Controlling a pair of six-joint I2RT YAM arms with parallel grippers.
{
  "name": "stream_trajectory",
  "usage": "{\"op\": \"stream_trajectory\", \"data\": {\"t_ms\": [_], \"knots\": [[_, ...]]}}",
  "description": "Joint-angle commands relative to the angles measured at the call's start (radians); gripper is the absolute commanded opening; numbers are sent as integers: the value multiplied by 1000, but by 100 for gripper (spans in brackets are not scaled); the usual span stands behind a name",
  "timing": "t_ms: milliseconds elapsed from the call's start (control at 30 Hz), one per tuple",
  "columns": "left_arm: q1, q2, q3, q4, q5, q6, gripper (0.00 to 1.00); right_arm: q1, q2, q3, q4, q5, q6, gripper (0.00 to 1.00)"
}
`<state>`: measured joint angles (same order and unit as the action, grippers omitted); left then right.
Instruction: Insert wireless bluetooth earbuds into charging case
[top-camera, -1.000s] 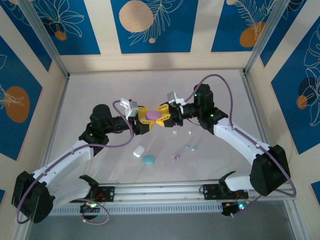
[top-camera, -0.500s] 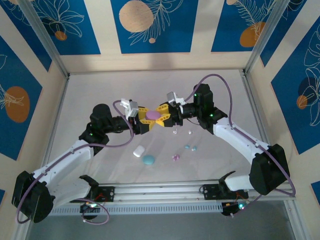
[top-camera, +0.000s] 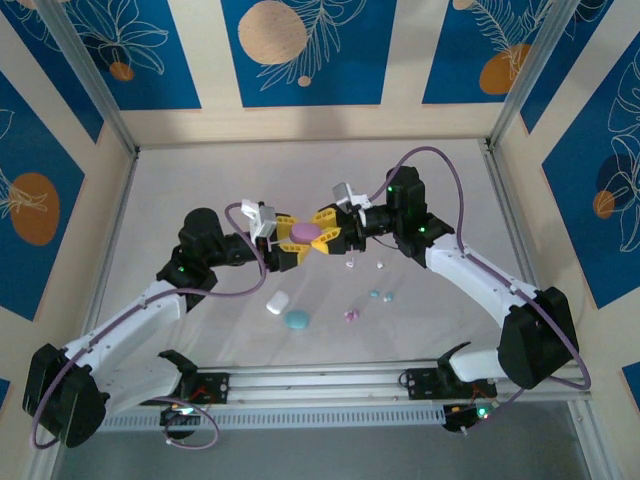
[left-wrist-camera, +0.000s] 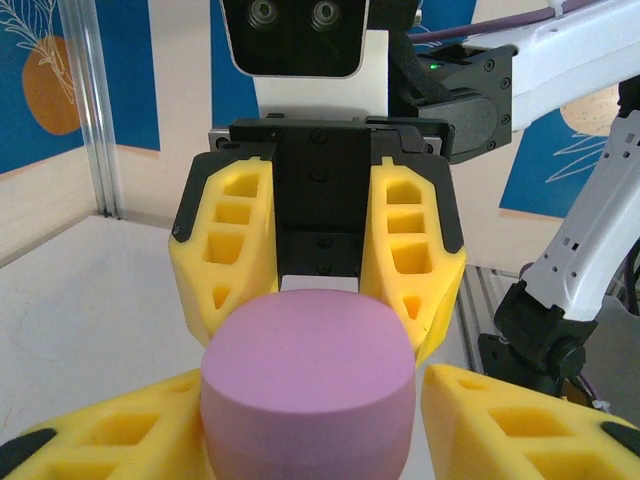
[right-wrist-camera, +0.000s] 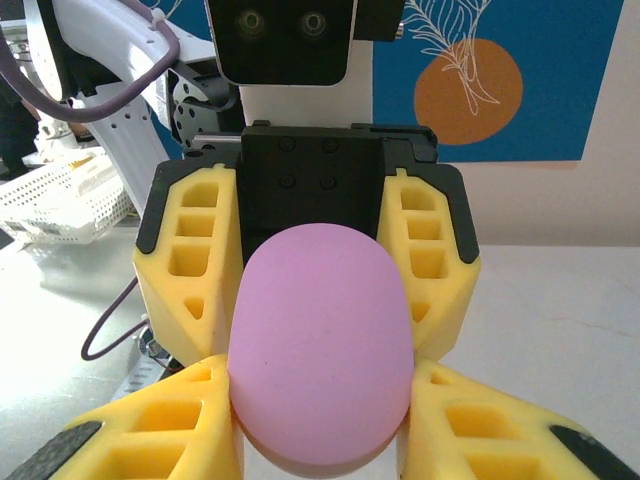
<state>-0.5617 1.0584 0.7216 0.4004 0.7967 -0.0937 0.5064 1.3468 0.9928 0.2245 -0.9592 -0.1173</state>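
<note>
A closed pink charging case (top-camera: 307, 232) hangs above the table's middle, gripped only by my right gripper. My left gripper (top-camera: 293, 244) is open around its left part and my right gripper (top-camera: 322, 238) is shut on its right part. In the left wrist view the case (left-wrist-camera: 308, 385) sits between my left gripper's (left-wrist-camera: 310, 425) yellow fingers, with the other gripper's fingers (left-wrist-camera: 415, 250) flanking its far end. The right wrist view shows the case (right-wrist-camera: 320, 350) in my right gripper (right-wrist-camera: 320, 425). On the table lie the white earbuds (top-camera: 351, 264), cyan earbuds (top-camera: 376, 294) and pink earbuds (top-camera: 350, 315).
A white case (top-camera: 277, 303) and a cyan case (top-camera: 297, 319) lie on the table in front of the left arm. Another white bud (top-camera: 381, 265) lies near the table's middle. Aluminium frame posts (top-camera: 112, 120) border the table.
</note>
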Motion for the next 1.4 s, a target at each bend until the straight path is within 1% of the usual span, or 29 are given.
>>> {"op": "stream_trajectory", "data": {"t_ms": [0,167,233,333,767,900,1167,1367], "knots": [[-12,-21,31,-8,27,31,51,-9,3,23,34,-11,27,35],[-12,-36,22,-20,-16,34,51,-9,-9,11,50,-3,25,36],[-13,-36,21,-20,-17,37,55,-9,-17,1,66,5,25,36],[-12,-36,16,-9,-18,36,56,-12,-26,-8,72,8,24,35],[-13,-16,3,108,-5,-44,54,1,-17,-2,21,19,-32,35],[-12,-9,13,78,1,-32,50,3,-16,1,33,17,-24,35],[-14,-3,27,44,13,-6,47,2,-15,6,38,17,-11,35],[-15,-8,29,11,22,25,52,-6,-13,7,50,7,8,35]]}}
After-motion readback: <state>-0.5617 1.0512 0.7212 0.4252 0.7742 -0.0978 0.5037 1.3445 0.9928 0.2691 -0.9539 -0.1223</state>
